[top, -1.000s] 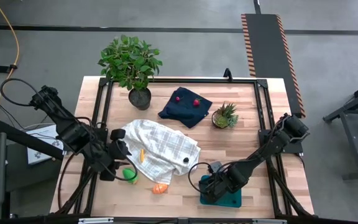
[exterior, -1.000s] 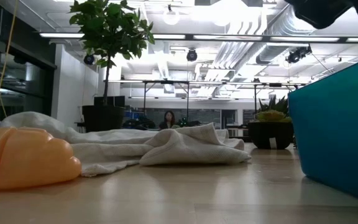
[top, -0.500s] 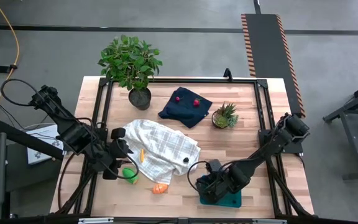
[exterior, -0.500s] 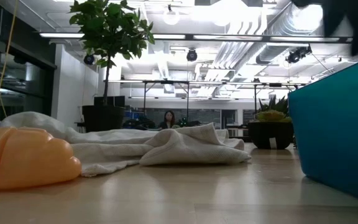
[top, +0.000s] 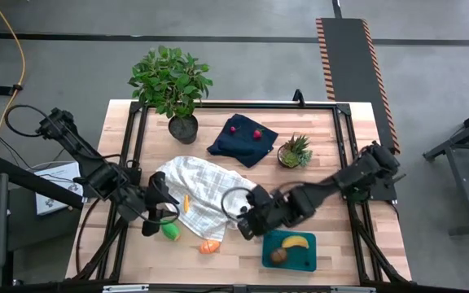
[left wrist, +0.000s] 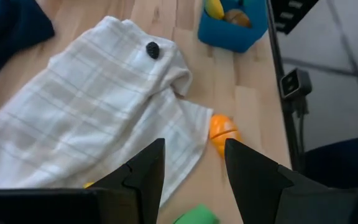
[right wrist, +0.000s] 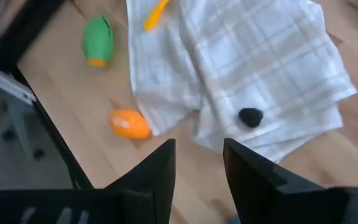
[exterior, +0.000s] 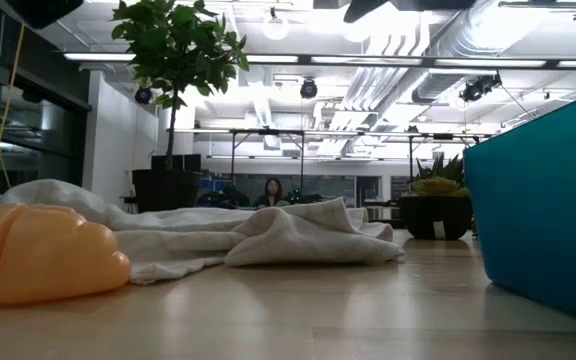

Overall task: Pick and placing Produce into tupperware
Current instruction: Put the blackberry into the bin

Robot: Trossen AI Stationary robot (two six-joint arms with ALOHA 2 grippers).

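The teal tupperware (top: 289, 250) at lower right holds a banana (top: 295, 241) and brown piece (top: 278, 255); orange piece (top: 209, 246), green piece (top: 170, 232) and berries (top: 245, 131) remain out, both the left gripper (left wrist: 191, 163) and the right gripper (right wrist: 197, 163) parted and empty.

Left hand (top: 159, 216) open; right hand (top: 246, 225) open, empty.

Two red berries (top: 245, 131), two potted plants (top: 172, 88), two cloths (top: 206, 191), one tupperware (top: 304, 260).

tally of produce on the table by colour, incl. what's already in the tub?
yellow: 1, banana in the tupperware
brown: 1, round piece in the tupperware
green: 1
orange: 2
red: 2, berries on the navy cloth
black: 1 on the checked towel
total: 8
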